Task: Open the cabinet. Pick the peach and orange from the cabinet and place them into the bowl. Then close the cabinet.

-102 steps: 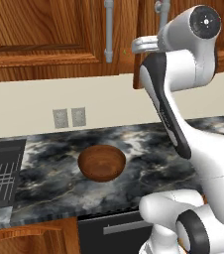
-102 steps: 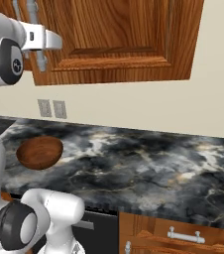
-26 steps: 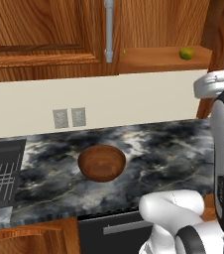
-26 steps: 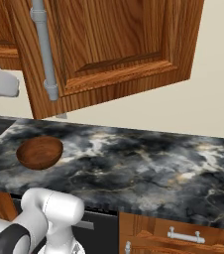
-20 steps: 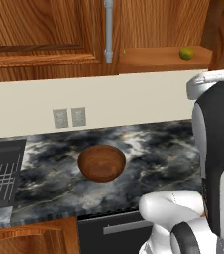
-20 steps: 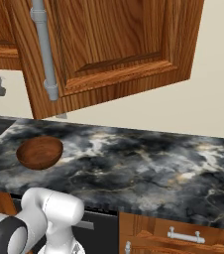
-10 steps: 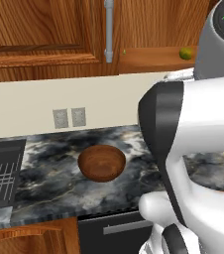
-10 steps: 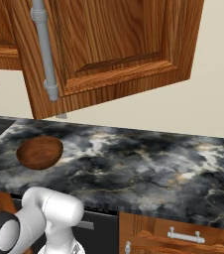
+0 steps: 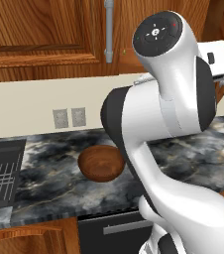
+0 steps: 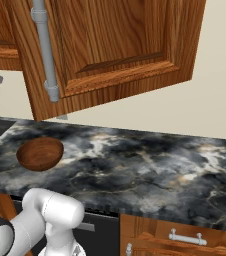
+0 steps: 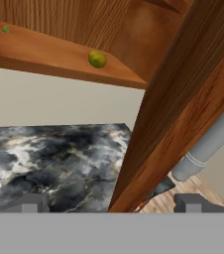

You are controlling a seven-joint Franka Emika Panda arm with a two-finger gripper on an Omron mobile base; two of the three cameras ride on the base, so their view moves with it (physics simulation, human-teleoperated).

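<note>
Cabinet door (image 10: 110, 50) swung open; orange (image 11: 97, 58) seen on the cabinet shelf. Bowl (image 9: 100, 163) stands empty on the worktop (image 10: 150, 165). End effector (image 11: 111, 201) spread apart, nothing held. Both fruit transfers and closing remain.

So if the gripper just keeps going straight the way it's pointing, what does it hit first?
Most likely the open cabinet door: its edge stands right between the open fingers. The orange sits well off to the side, though depth is unclear.

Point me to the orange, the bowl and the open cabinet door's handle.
orange (image 11: 97, 58): hand view, middle of the fruit on the cabinet shelf.
bowl (image 9: 101, 163): left base view, inside of the bowl on the counter.
door handle (image 10: 44, 47): right base view, mid-length of the grey bar.
</note>
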